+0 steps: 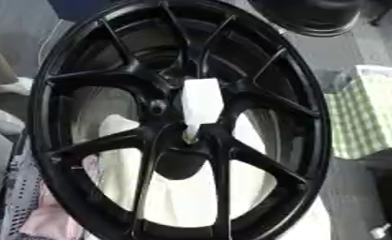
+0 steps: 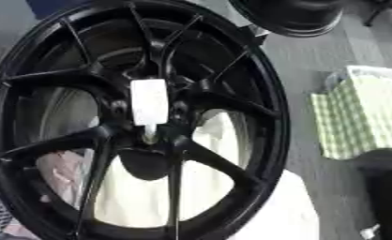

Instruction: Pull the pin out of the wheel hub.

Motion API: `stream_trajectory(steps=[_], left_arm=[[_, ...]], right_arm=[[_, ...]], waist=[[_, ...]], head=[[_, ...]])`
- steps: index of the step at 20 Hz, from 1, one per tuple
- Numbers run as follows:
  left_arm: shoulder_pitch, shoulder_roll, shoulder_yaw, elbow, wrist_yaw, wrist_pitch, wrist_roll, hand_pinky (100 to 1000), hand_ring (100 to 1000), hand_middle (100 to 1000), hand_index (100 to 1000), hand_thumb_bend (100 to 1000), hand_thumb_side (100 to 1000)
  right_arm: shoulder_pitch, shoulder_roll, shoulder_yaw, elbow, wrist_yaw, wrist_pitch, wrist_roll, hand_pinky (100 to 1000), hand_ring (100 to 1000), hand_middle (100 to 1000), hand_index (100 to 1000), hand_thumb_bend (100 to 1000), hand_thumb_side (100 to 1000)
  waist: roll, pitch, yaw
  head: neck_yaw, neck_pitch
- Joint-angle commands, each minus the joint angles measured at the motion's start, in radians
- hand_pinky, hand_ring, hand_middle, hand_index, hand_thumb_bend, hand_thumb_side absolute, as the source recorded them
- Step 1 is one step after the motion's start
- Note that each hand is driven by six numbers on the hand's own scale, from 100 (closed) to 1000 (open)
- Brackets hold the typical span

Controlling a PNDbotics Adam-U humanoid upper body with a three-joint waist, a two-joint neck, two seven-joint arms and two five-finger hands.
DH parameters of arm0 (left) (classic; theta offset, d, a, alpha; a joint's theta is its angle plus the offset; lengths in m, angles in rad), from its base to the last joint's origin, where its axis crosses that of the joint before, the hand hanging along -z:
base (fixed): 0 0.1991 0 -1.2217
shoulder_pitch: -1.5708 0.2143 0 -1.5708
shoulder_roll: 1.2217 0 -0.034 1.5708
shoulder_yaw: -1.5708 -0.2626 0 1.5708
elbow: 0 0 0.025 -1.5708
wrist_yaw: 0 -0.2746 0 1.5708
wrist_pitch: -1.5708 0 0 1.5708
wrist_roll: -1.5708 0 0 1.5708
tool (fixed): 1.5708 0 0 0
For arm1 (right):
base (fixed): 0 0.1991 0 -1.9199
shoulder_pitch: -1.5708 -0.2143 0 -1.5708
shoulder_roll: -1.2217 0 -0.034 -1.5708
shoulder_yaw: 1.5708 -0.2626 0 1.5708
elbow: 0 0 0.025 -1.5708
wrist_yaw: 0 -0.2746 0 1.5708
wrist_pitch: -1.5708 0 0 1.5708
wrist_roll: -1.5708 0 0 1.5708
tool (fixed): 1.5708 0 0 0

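- Zero robot hands in shot right now, neither my left nor my right shows in either eye view, so I can't tell how open they are or whether they're holding anything.
- Filling most of the view is the wheel hub (image 1: pixel 179 122), a glossy black spoked rim, tilted and leaning.
- Task thing: the pin (image 1: pixel 201 105), a white blocky piece, sits right at the hub's centre with its narrower lower end poked into a hole there. Looks not yet pulled.
- What could go wrong, my guess: I'd be reaching in blind between spokes, so fingers could snag a spoke beside the pin. Pulling off-axis could jam it in the hole, and tugging might tip or roll the leaning hub.
- Surface: through the spokes I see pale white and pinkish stuff behind the hub, can't say what it rests on.
- Room: grey floor (image 2: pixel 314 70) right of the hub, a green checked bag or box (image 2: pixel 359 112) there too, and another dark rim (image 2: pixel 294 16) above the hub's upper right.
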Motion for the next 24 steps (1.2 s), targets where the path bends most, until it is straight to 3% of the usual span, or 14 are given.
stream_trajectory(steps=[1,5,7,9,10,11,12,13,16,19,24], left_arm=[[0.001,0.005,0.015,-0.02,-0.005,-0.001,0.008,665,594,581,809,100,743],[0.004,0.001,0.014,-0.02,-0.005,-0.001,0.009,665,594,581,809,100,742],[0.003,0.0,0.013,-0.02,-0.004,-0.001,0.008,666,594,581,809,100,742],[0.003,-0.002,0.012,-0.02,-0.004,-0.001,0.007,666,594,581,809,100,742],[0.003,-0.003,0.011,-0.02,-0.003,0.0,0.007,667,594,581,809,100,743],[0.004,-0.003,0.011,-0.02,-0.003,0.0,0.006,667,594,582,809,100,744],[0.004,-0.004,0.01,-0.02,-0.002,0.001,0.005,667,594,582,809,100,744],[0.005,-0.005,0.008,-0.02,-0.001,0.002,0.004,667,595,582,810,100,744],[0.005,-0.005,0.007,-0.02,0.0,0.003,0.003,667,595,582,810,100,743],[0.004,-0.005,0.007,-0.02,0.001,0.003,0.001,668,595,582,809,100,743],[0.006,-0.007,0.007,-0.02,0.002,0.003,0.001,669,600,583,809,100,743]], right_arm=[[0.041,0.003,-0.065,0.057,0.049,0.031,-0.049,749,616,309,412,100,100],[0.13,0.052,-0.102,0.098,0.043,0.08,-0.096,777,715,492,566,100,100],[0.177,0.073,-0.121,0.099,0.017,0.103,-0.111,811,793,665,704,161,100],[0.225,0.093,-0.141,0.095,-0.012,0.125,-0.101,851,884,812,835,100,100],[0.251,0.101,-0.152,0.09,-0.027,0.135,-0.089,854,892,822,844,100,100],[0.276,0.106,-0.164,0.083,-0.043,0.145,-0.077,884,952,887,898,100,100],[0.302,0.111,-0.179,0.074,-0.058,0.154,-0.068,893,969,904,915,100,111],[0.326,0.115,-0.193,0.062,-0.075,0.161,-0.066,900,986,922,930,100,180],[0.355,0.122,-0.216,0.041,-0.12,0.168,-0.086,895,981,923,934,100,223],[0.361,0.125,-0.224,0.033,-0.16,0.162,-0.126,892,975,920,932,100,118],[0.358,0.124,-0.223,0.02,-0.207,0.144,-0.194,884,960,901,919,100,100]], waist=[[0.006,-0.028,-0.01],[0.014,-0.03,-0.011],[0.016,-0.031,-0.008],[0.018,-0.032,-0.004],[0.018,-0.033,-0.002],[0.017,-0.034,0.0],[0.017,-0.035,0.002],[0.017,-0.036,0.003],[0.018,-0.037,0.001],[0.018,-0.04,-0.001],[0.018,-0.044,-0.002]], head=[[0.013,0.003],[0.013,0.006],[0.01,0.006],[0.007,0.004],[0.003,0.004],[0.001,0.005],[-0.002,0.008],[-0.005,0.01],[-0.009,0.012],[-0.009,0.013],[-0.011,0.012]])
